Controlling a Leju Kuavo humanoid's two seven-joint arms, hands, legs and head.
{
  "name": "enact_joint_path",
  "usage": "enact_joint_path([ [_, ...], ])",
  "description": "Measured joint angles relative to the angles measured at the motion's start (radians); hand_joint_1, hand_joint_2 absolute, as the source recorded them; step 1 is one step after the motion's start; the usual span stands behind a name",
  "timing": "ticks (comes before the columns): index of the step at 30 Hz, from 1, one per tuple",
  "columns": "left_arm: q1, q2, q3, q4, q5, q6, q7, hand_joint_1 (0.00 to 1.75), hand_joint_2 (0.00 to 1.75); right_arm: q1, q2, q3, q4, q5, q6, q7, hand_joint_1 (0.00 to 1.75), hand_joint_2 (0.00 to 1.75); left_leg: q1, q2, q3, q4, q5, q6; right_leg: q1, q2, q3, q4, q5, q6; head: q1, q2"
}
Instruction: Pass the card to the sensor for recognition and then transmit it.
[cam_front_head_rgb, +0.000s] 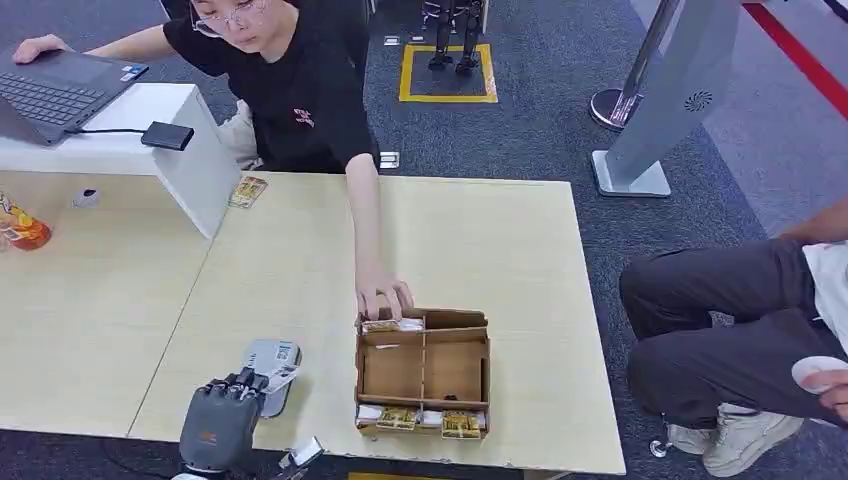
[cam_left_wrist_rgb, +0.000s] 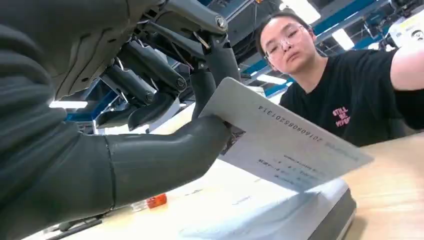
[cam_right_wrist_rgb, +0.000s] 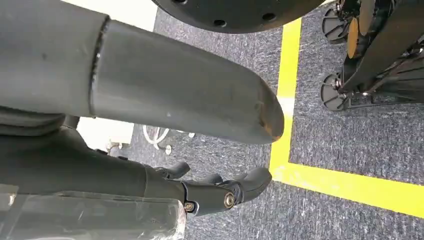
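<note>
Card (cam_left_wrist_rgb: 280, 140) pinched between left hand (cam_left_wrist_rgb: 150, 115) thumb and fingers, above grey sensor (cam_front_head_rgb: 270, 368); right hand (cam_right_wrist_rgb: 150, 130) fingers apart, holding nothing

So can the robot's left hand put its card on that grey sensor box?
Probably yes. The left hand holds the card just above the sensor, with nothing between them.
</note>
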Motion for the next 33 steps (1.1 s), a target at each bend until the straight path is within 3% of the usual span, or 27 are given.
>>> enact_joint_path([
  [13,-0.032,0.020,-0.079,0.034,0.000,0.000,0.081,1.75,1.75,-0.002,-0.002,0.000,-0.005,0.000,-0.001,0.007,0.00,0.00,0.000,0.000,0.000,0.000,0.000,0.000,0.000,0.000,0.000,0.000,0.000,0.000,0.000,0.000],
  [24,-0.053,0.025,-0.124,0.062,0.000,0.000,0.111,1.75,1.75,-0.003,-0.006,0.000,-0.005,0.003,-0.002,0.018,0.00,0.00,0.000,0.000,0.000,0.000,0.000,0.000,0.000,0.000,0.000,0.000,0.000,0.000,0.000,0.000],
  [31,-0.060,0.024,-0.142,0.091,0.000,0.000,0.114,1.75,1.75,-0.003,-0.006,0.000,-0.013,0.005,0.003,0.024,0.00,0.00,0.000,0.000,0.000,0.000,0.000,0.000,0.000,0.000,0.000,0.000,0.000,0.000,0.000,0.000],
  [33,-0.060,0.022,-0.141,0.116,0.000,0.000,0.082,1.75,1.75,-0.003,-0.006,0.000,-0.013,0.006,-0.001,0.024,0.00,0.00,0.000,0.000,0.000,0.000,0.000,0.000,0.000,0.000,0.000,0.000,0.000,0.000,0.000,0.000],
])
